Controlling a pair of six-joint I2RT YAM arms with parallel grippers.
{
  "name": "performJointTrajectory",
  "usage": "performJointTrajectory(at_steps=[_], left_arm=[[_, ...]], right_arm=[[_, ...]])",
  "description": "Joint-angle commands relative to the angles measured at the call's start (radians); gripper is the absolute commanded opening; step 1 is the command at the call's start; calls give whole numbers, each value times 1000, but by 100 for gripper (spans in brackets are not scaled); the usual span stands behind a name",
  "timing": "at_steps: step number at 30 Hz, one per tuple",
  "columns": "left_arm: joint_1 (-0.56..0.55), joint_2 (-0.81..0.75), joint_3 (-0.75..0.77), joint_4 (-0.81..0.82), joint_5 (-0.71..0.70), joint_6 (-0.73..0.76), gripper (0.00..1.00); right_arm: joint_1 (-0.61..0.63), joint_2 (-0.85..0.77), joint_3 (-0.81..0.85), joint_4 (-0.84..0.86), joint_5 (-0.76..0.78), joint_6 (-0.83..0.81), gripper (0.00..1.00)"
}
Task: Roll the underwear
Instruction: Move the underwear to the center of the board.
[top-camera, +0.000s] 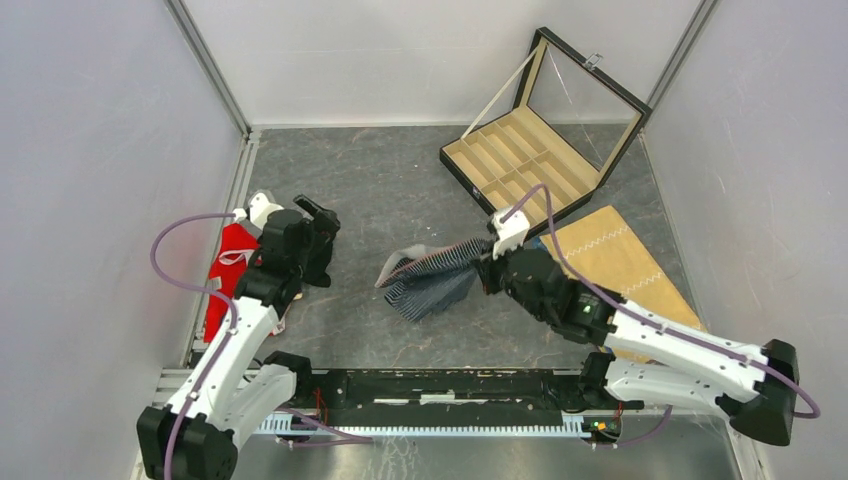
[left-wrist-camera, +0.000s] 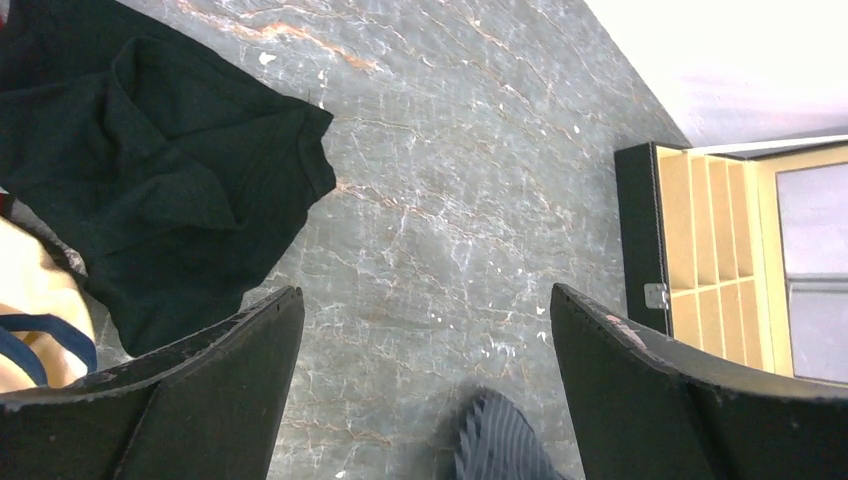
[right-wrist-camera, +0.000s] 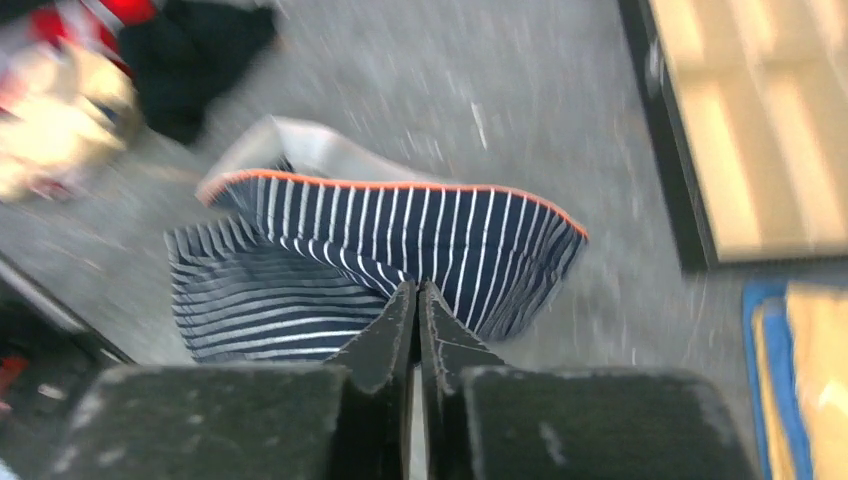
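A robotics lab test cell: white panel walls (top-camera: 80, 150) on aluminium framing (top-camera: 212, 70) enclose a grey marbled tabletop (top-camera: 400, 170)

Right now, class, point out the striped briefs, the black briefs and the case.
striped briefs (right-wrist-camera: 420, 235): right wrist view, striped panel below orange hem.
black briefs (left-wrist-camera: 150, 190): left wrist view, middle of fabric.
case (top-camera: 512, 155): top view, tan dividers.

The desk (left-wrist-camera: 450, 200) looks like grey veined stone, smooth and matt. The striped underwear (right-wrist-camera: 400, 240) is soft cloth with an orange-piped edge; the black underwear (left-wrist-camera: 150, 170) is dull matt cloth. The left gripper (left-wrist-camera: 425, 300) is scuffed matt black plastic.
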Motion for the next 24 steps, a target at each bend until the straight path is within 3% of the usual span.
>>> performJointTrajectory(at_steps=[1,6,9,12,17,24], left_arm=[[-3,-52,-26,-25,78,70,98],[-33,-33,-73,-8,184,94,98],[-122,-12,-103,19,177,100,98],[-242,15,-128,63,164,84,98],[-395,77,-164,136,157,61,96],[-464,144,-205,133,185,69,88]], right_arm=[[-1,14,-251,-81,61,157,16],[-1,5,-393,-144,105,253,44],[-1,-40,-384,-155,143,239,62],[-2,-52,-343,-155,157,178,72],[-1,-54,-313,-107,117,55,77],[-1,-63,-333,-83,90,41,78]])
